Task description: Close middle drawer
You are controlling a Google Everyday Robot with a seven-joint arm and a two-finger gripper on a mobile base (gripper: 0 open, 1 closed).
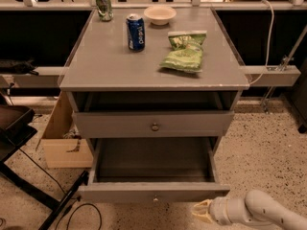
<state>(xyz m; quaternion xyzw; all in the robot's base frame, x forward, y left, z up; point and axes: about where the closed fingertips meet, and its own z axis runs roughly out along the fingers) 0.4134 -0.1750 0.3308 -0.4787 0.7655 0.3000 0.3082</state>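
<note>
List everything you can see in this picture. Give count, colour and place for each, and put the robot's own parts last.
cabinet: one, grey, centre of view
upper drawer: one, grey, just under the cabinet top, slightly out
middle drawer: one, grey, below it, pulled far out
blue can: one, blue, upright on the cabinet top
green can: one, green, upright at the back left corner
bowl: one, pale, back centre
chip bag: one, green, lying right of the blue can
cardboard box: one, brown, on the floor left of the cabinet
hand: one, pale, bottom right, by the middle drawer's right front corner
arm: one, white, bottom right corner
</note>
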